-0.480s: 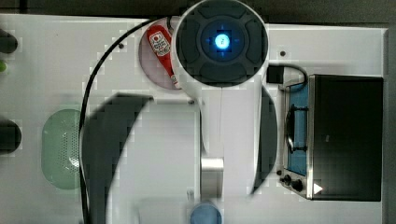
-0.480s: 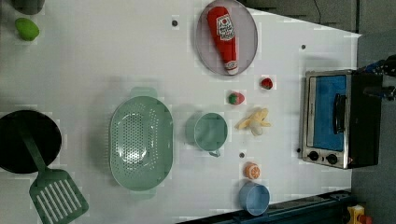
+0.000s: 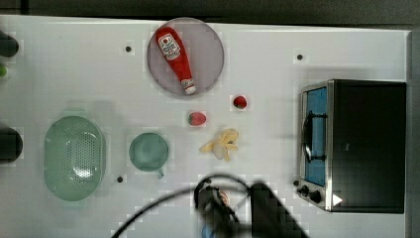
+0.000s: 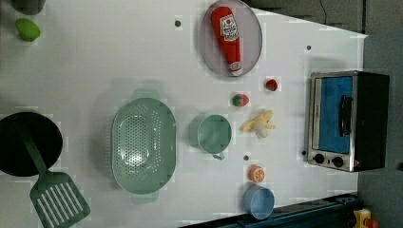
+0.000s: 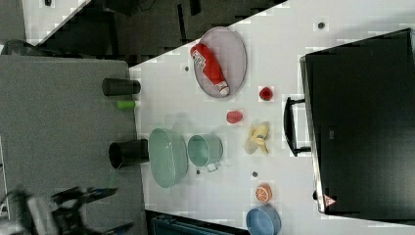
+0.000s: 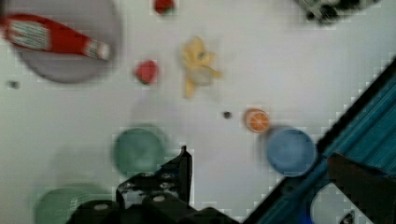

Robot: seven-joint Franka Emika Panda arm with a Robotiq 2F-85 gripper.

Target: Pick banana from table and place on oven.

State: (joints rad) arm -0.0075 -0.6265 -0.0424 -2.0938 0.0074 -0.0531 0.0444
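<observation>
My gripper point(image 6: 186, 163) hangs high over the table point(image 3: 99, 74) edge with its jaws spread close to full width and nothing in them; judging from that, I'm at the approach step, pick not yet begun. Taking the green cup point(image 4: 213, 134) as landmark and working outward from my side: the blue bowl point(image 4: 259, 201) and the orange slice point(image 4: 257, 174) sit nearest me, by the table edge, diagonally off from the cup. The green colander point(image 4: 142, 145) is just beside the cup on the left view's left. The banana point(image 4: 259, 124), peel splayed, lies flat on the table just beyond the cup on the left view's right, between cup and oven point(image 4: 349, 121), touching neither. Two red strawberries point(image 4: 240, 99) lie past the banana, well apart from each other, then the plate point(image 4: 209, 52) with the ketchup bottle point(image 4: 227, 38) farther still. The oven stands beyond the banana on the left view's right, door shut, black top bare. Next move, as I read it: travel out over the banana, descend, line the fingers across its narrow body, close. Splayed peel makes the grip spot fiddly; strawberries are clear enough not to interfere.
</observation>
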